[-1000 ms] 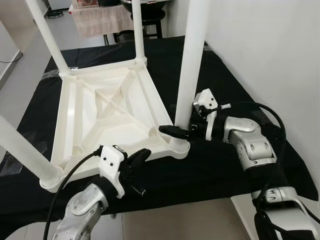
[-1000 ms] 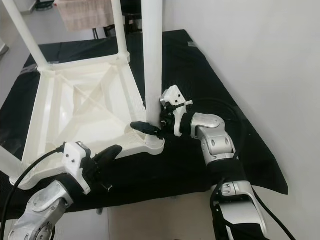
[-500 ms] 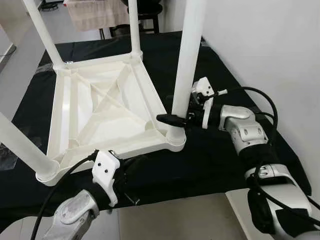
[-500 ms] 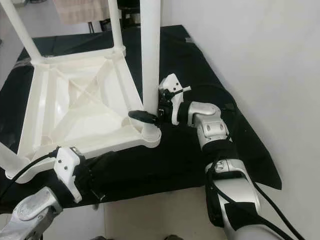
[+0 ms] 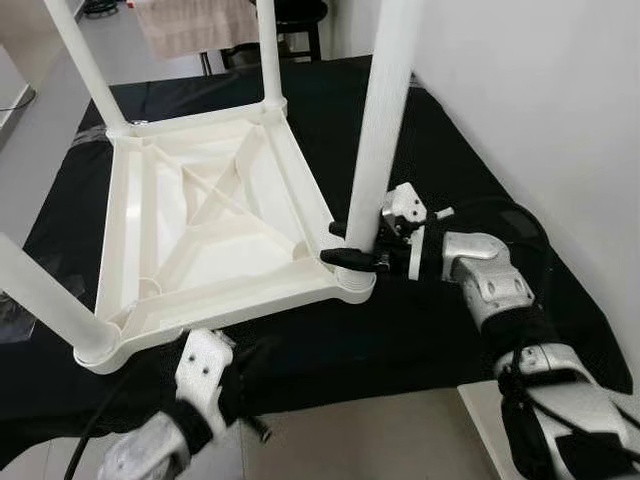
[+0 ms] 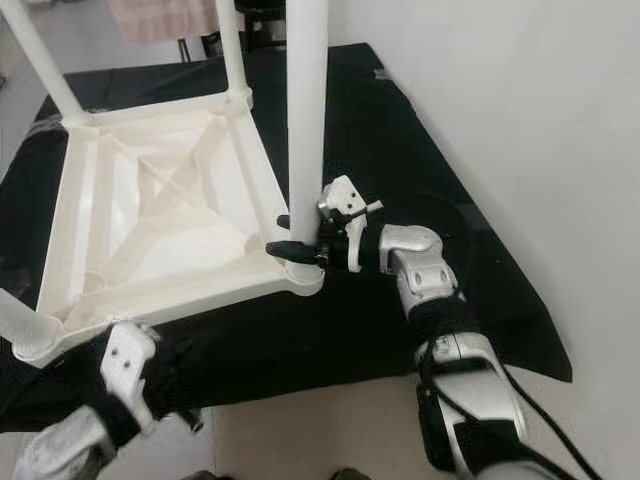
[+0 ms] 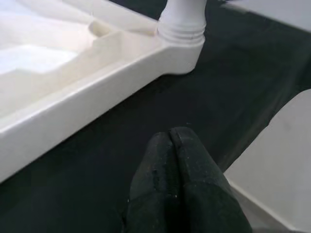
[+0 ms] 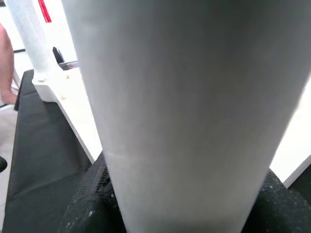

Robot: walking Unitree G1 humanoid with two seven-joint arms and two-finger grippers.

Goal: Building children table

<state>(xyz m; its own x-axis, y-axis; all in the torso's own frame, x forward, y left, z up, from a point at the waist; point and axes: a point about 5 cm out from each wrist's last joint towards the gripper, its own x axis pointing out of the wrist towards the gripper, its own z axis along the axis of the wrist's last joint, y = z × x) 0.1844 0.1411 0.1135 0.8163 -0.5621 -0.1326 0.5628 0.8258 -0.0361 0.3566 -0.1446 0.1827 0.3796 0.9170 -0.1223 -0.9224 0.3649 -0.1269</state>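
Note:
A white plastic children's table (image 5: 230, 295) lies upside down on a black cloth (image 5: 440, 130), with its legs pointing up. My right gripper (image 5: 333, 243) is at the base of the near-right leg (image 5: 385, 120), one black finger (image 5: 348, 257) in front of it and one behind, shut on the leg. The right wrist view looks straight at this leg (image 8: 184, 111) between the fingers. My left gripper (image 7: 171, 133) is low at the cloth's front edge, shut and holding nothing, just short of the table's near rim (image 7: 73, 97).
Three more legs stand up at the far left (image 5: 85, 70), far right (image 5: 268, 55) and near left (image 5: 45, 300). A white wall (image 5: 540, 100) runs close along the right. Bare floor (image 5: 360, 440) lies in front, and a draped stool (image 5: 195, 25) stands behind.
My left gripper has dropped lower and back toward the cloth's front edge. The right gripper stays on the near-right leg. The camera has shifted a little.

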